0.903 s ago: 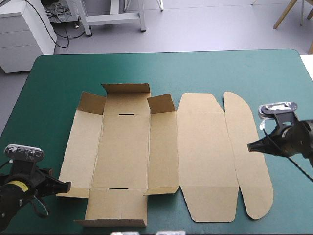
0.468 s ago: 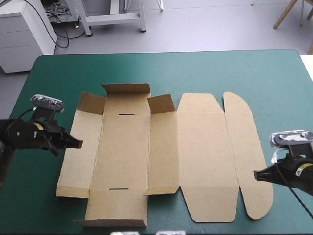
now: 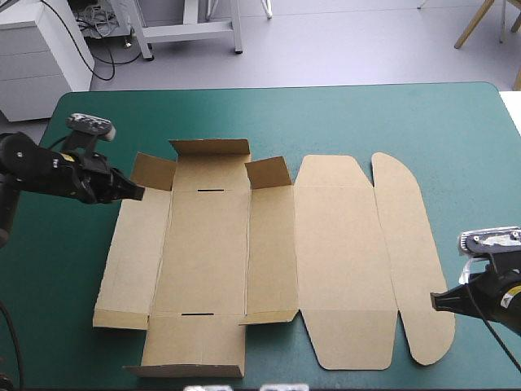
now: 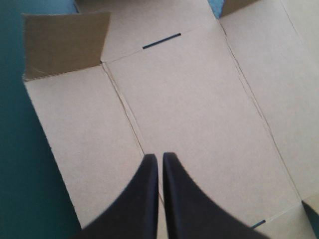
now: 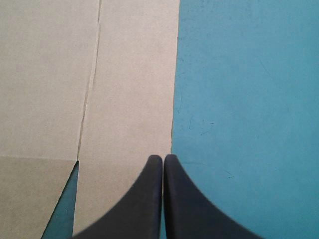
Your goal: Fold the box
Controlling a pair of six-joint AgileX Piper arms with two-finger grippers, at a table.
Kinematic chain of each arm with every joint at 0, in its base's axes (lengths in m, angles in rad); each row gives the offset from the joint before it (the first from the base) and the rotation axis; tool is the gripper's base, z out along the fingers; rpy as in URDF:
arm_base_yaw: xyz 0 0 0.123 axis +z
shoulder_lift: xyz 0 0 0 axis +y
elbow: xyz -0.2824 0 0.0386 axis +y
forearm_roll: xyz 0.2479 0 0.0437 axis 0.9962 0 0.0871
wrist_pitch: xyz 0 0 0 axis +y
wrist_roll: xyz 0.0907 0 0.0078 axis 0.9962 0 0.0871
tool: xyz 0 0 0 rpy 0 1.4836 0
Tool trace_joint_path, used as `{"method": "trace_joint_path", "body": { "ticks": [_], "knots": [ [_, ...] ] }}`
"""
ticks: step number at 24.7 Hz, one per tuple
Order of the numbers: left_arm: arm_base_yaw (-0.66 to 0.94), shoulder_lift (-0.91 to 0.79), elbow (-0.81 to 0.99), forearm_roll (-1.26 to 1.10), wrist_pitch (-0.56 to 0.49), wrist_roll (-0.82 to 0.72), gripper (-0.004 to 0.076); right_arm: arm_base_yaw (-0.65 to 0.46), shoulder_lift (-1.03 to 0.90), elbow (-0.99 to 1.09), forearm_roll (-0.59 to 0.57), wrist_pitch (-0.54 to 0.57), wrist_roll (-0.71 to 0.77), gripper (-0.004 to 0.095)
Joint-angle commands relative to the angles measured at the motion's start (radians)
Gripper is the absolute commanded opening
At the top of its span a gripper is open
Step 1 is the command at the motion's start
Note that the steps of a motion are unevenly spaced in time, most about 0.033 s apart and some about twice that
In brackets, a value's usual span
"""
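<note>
From above I see the whole box [image 3: 269, 261] lying cut open and flat on the worktop [image 3: 366, 114], between my two arms. Only its far and near flaps are tipped up a little. The wrist cameras show just pieces of it. Ahead of the left pincer [image 3: 140, 194] lie the base panel, a dark slot [image 4: 161, 41] and one raised corner flap [image 4: 65, 42]. Ahead of the right pincer [image 3: 434, 300] the box's straight outer edge runs on, with bare teal-green worktop on one side of it and board on the other. There is also a small notch [image 5: 62, 211] in the board beside the pincer, which is plain to see from above.

Both pincers are closed to a point and hold nothing. The left tip sits at the box's far-left corner flap. The right tip sits at the outer edge of the rounded end panel. Neither touches the board.

Since the earlier frames the left arm has travelled along the box's left edge toward the far side. The right arm has drawn back toward the near edge. The box has not shifted.
</note>
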Motion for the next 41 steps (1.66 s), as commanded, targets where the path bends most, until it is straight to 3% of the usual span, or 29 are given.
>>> {"method": "trace_joint_path", "body": {
  "ticks": [1, 9, 12, 15, 18, 20, 22, 24, 26, 41],
  "knots": [
    [0.142, -0.025, -0.035, -0.131, 0.048, 0.030, 0.0019, -0.008, 0.000, -0.023, -0.021, -0.042, -0.001, -0.0014],
    [0.518, -0.022, -0.035, -0.207, 0.048, 0.124, 0.0019, -0.008, 0.000, -0.023, -0.019, -0.059, -0.001, -0.0014],
    [0.541, -0.022, -0.035, -0.224, 0.036, 0.111, 0.0012, -0.008, 0.000, -0.023, -0.015, -0.059, -0.001, -0.0014],
    [0.541, -0.022, -0.035, -0.166, -0.012, -0.042, 0.0008, -0.008, 0.000, -0.023, -0.015, -0.059, -0.001, -0.0014],
    [0.541, -0.022, -0.035, -0.140, -0.005, -0.042, 0.0037, -0.008, 0.000, -0.023, -0.015, -0.059, -0.001, -0.0014],
    [0.541, -0.022, -0.035, -0.141, 0.010, -0.042, 0.0122, -0.008, 0.000, -0.023, -0.015, -0.059, -0.001, -0.0014],
    [0.541, -0.022, -0.035, -0.149, 0.020, -0.042, 0.0312, -0.008, 0.000, -0.023, -0.015, -0.059, -0.003, -0.0014],
    [0.541, -0.022, -0.029, -0.152, 0.023, -0.042, 0.0552, -0.008, 0.000, -0.023, -0.015, -0.063, -0.003, -0.0014],
    [0.541, -0.022, 0.002, -0.154, 0.032, -0.044, 0.0711, -0.008, 0.000, -0.023, -0.015, -0.063, -0.003, -0.0014],
    [0.541, -0.022, 0.404, -0.190, -0.051, 0.033, 0.0733, -0.008, 0.000, -0.023, -0.003, -0.090, -0.003, -0.0014]
  ]
}}
